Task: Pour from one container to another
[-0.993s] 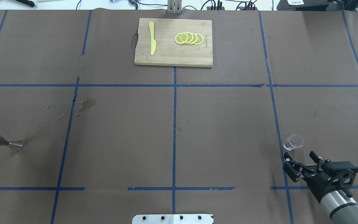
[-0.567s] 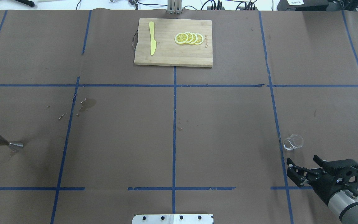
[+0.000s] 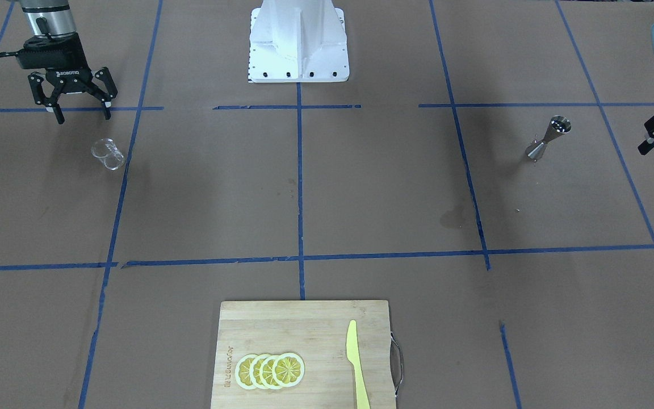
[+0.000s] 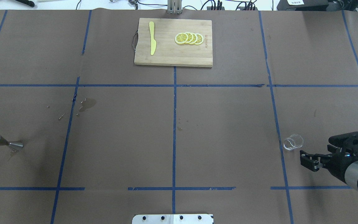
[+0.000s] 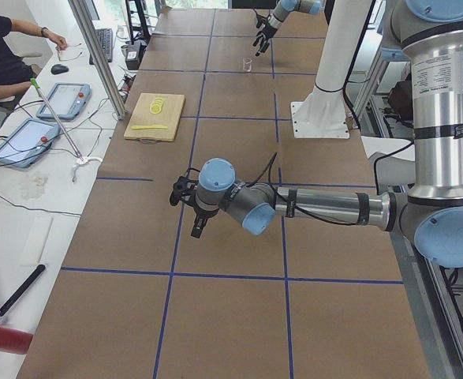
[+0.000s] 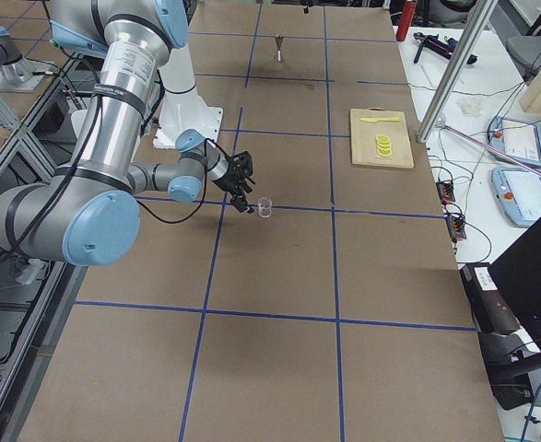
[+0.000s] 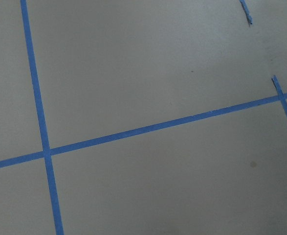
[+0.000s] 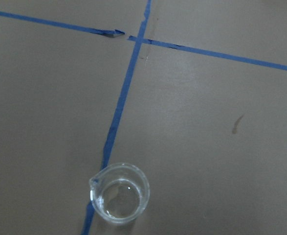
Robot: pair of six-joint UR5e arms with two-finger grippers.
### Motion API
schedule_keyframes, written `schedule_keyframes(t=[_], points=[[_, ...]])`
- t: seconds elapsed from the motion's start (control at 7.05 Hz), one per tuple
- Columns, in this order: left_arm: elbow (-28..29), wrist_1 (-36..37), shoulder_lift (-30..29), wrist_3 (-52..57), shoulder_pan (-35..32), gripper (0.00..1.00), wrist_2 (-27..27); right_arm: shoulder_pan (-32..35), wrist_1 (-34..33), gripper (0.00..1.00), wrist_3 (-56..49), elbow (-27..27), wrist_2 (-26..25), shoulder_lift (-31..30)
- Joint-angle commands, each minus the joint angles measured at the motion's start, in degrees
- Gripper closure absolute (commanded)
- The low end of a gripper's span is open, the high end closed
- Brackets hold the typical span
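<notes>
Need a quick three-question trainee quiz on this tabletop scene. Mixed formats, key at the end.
1. True or false: the right tool is shut on the glass cup.
2. Pick one: what lies on the cutting board along with the lemon slices? A) a spoon B) a yellow knife C) a fork
3. Fill in: the jigger stands on the robot's ____ side of the table.

Key
1. False. The tool is open and hangs clear of the cup, which stands on the table.
2. B
3. left
</notes>
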Motion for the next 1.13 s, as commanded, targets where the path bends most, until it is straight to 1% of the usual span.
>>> schedule_keyframes(t=[0.0,0.14,0.28,0.43,0.57,0.71,0.85,0.99], points=[[1.48,0.26,-0.28,4.19,-0.16,0.00,1.71,16.40,0.00,0.00,-12.79,-0.52,20.44,0.37],[2.61,0.61,-0.37,6.75,-1.21,0.00,2.16,21.34,-0.26,0.00,-15.29,-1.57,27.13,0.98],[4.71,0.71,-0.45,9.73,-2.87,0.00,2.08,29.66,-0.18,0.00,-20.19,-4.88,37.03,2.55],[6.39,2.01,-0.46,13.85,-4.54,0.00,1.90,38.62,-0.26,0.00,-27.46,-9.01,45.83,3.70],[6.32,6.38,-0.89,16.94,-5.86,0.00,1.90,45.49,-1.05,0.00,-32.84,-11.92,51.57,3.80],[6.32,12.42,-2.90,21.67,-8.14,0.00,1.90,54.96,-1.32,0.00,-40.12,-17.08,58.24,4.32],[5.88,19.62,-4.66,25.11,-10.77,0.00,1.99,62.10,-1.84,0.00,-47.93,-23.05,63.97,5.46],[3.96,25.35,-5.20,26.53,-12.63,0.00,1.90,64.17,-6.89,0.00,-52.27,-24.15,65.85,6.86]])
